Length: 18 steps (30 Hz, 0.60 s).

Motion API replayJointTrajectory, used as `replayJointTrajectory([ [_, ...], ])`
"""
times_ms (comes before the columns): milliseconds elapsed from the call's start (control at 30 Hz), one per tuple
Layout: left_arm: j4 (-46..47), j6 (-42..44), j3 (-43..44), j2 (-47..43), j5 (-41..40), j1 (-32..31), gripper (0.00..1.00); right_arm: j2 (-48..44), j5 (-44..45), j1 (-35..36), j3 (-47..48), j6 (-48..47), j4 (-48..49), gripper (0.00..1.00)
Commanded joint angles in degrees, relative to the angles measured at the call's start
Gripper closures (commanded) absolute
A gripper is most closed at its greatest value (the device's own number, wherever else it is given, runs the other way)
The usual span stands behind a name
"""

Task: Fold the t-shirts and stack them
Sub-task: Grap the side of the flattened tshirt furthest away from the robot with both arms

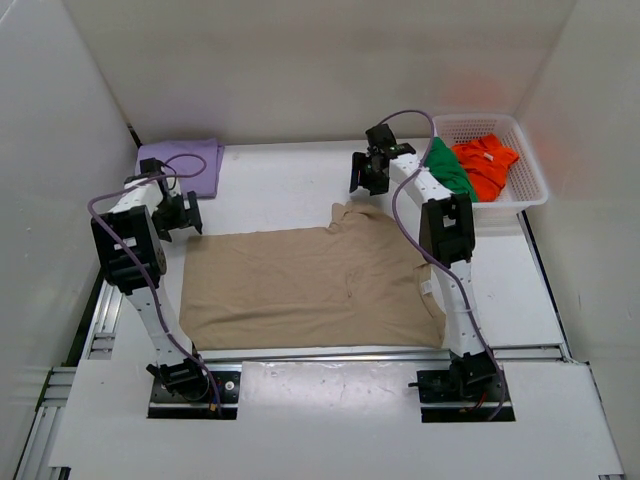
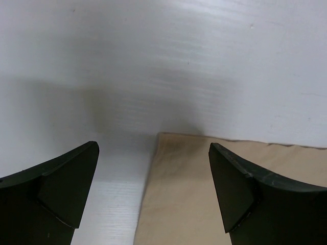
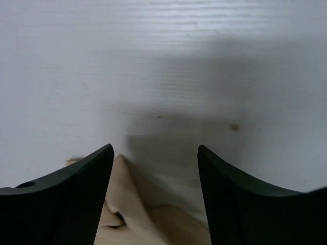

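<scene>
The tan beige t-shirt point(image 1: 310, 285) lies spread flat in the middle of the table. My left gripper point(image 1: 183, 215) is open and empty above its far left corner, which shows in the left wrist view point(image 2: 204, 189). My right gripper point(image 1: 372, 172) is open and empty above its far right sleeve, seen bunched in the right wrist view point(image 3: 133, 214). The lavender purple t-shirt point(image 1: 190, 163) lies folded at the far left. The green t-shirt point(image 1: 448, 168) and the orange-red t-shirt point(image 1: 485, 165) lie in the white basket point(image 1: 532, 180).
The white lattice basket stands at the far right corner. White walls close in the table on the left, back and right. Both arm bases sit on the near rail.
</scene>
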Motion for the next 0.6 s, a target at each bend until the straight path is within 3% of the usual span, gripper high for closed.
replayJointTrajectory([
  [0,0.2,0.0,2.2,0.3,2.8,0.3,0.0,-0.4,-8.9,0.4,-0.5,2.4,3.6,0.33],
  [233,0.7,0.0,1.7,2.7,7.0,0.3,0.05,-6.6,-8.0,-0.1,-10.5,1.8,6.4,0.37],
  [400,0.7,0.0,1.2,3.2,8.3,0.3,0.29,-10.1,-10.7,-0.1,-12.5,0.0,6.4,0.37],
  [567,0.7,0.0,-1.0,1.9,9.4,0.3,0.34,-14.2,-11.3,-0.1,-18.6,-1.8,6.9,0.36],
])
